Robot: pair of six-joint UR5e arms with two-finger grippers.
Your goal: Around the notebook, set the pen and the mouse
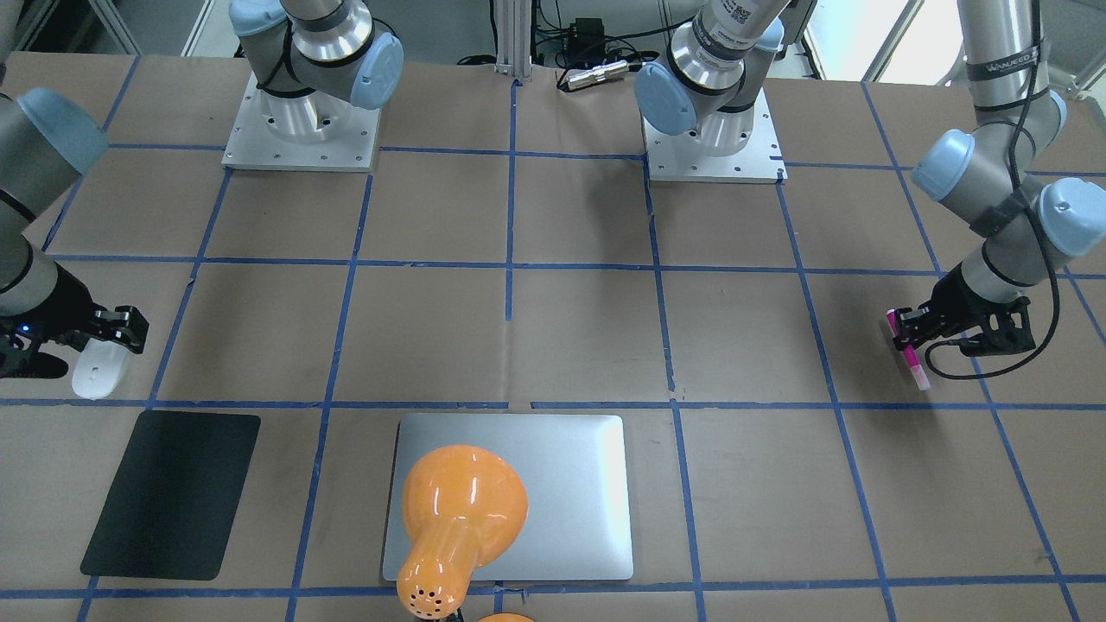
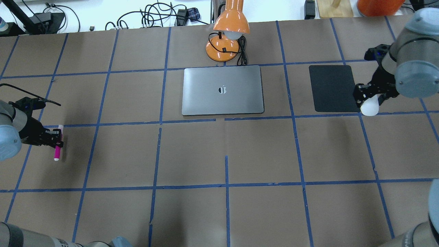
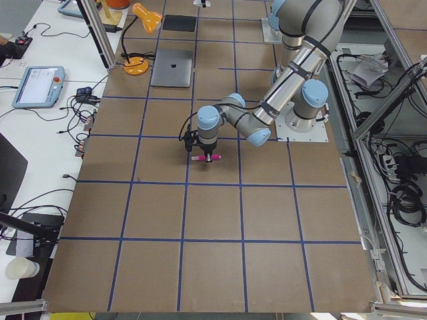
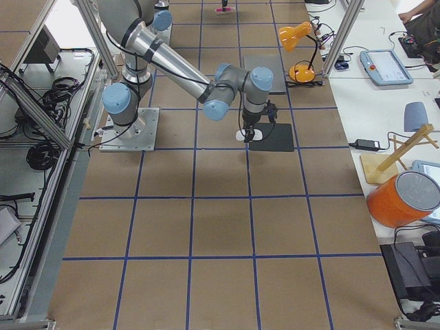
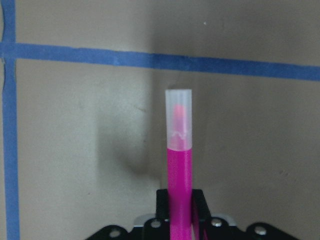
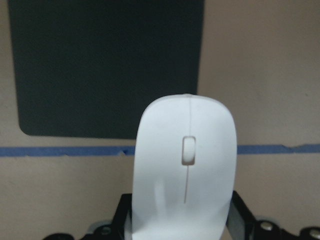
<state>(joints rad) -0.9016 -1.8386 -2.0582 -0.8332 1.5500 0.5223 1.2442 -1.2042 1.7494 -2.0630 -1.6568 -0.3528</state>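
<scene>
The left gripper [image 2: 56, 139] is clamped on the magenta pen [image 2: 57, 151], well out to the left of the silver notebook [image 2: 223, 90]. The right gripper [image 2: 372, 94] grips the white mouse [image 2: 369, 107] by a corner of the black pad [image 2: 332, 87]. Both seem lifted off the desk [image 2: 260, 154], though that is hard to judge. Carry each inward level and set the pen down just beside a notebook edge and the mouse on the black pad, clear of the orange lamp [image 2: 229, 31]
</scene>
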